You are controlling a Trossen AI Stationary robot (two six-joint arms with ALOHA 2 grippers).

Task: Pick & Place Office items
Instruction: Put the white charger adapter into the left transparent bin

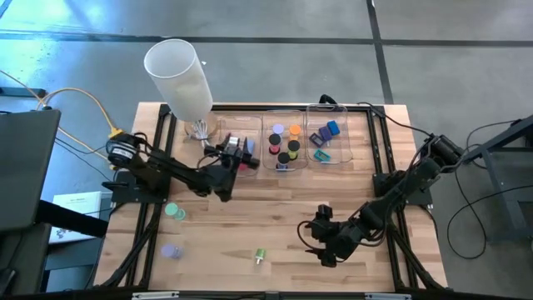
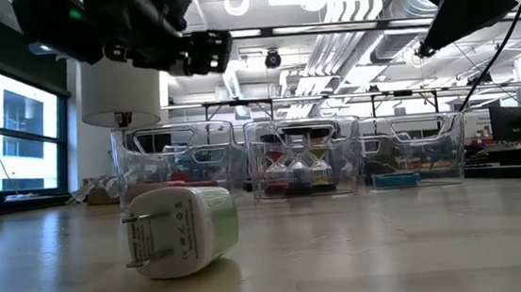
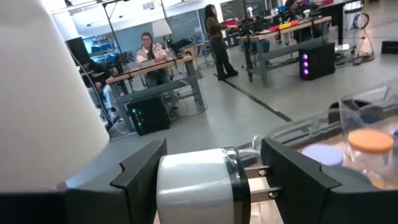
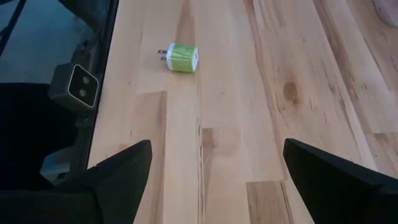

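The left end effector (image 1: 237, 155) is clenched on a white plug (image 3: 198, 185) with a dark band and two metal prongs, the piece wedged between its two fingers (image 3: 134, 169) in the left wrist view. It hangs above the left tray (image 1: 226, 127), the first of three clear trays in a row along the far side of the surface (image 1: 275, 225). A big white cylinder (image 1: 181, 77) stands just beside that tray, at the far left corner.

The right end effector (image 1: 323, 237) hovers low over the near right part of the surface, fingers (image 4: 118, 169) spread wide and grasping nothing; bare wood shows between them.

A green plug (image 4: 181, 56) lies on its side on the near middle of the surface, well apart from the right end effector, its prongs pointing away from it. In the low view it sits closest to the camera, on its side. A teal cap (image 1: 174, 212) and a lavender cap (image 1: 170, 250) rest on the near left part of the surface, apart from each other.

The middle tray (image 1: 284, 117) holds black discs (image 1: 293, 147), an orange cap (image 1: 294, 130), a lavender cap and a pink piece. The right tray (image 1: 343, 115) holds blue clips (image 1: 331, 129) and a teal piece (image 1: 321, 155). Red or pink blocks (image 1: 248, 162) show at the left tray, partly hidden by the left end effector.

Beyond the surface, people (image 3: 149, 50) sit and stand at benches in the room.
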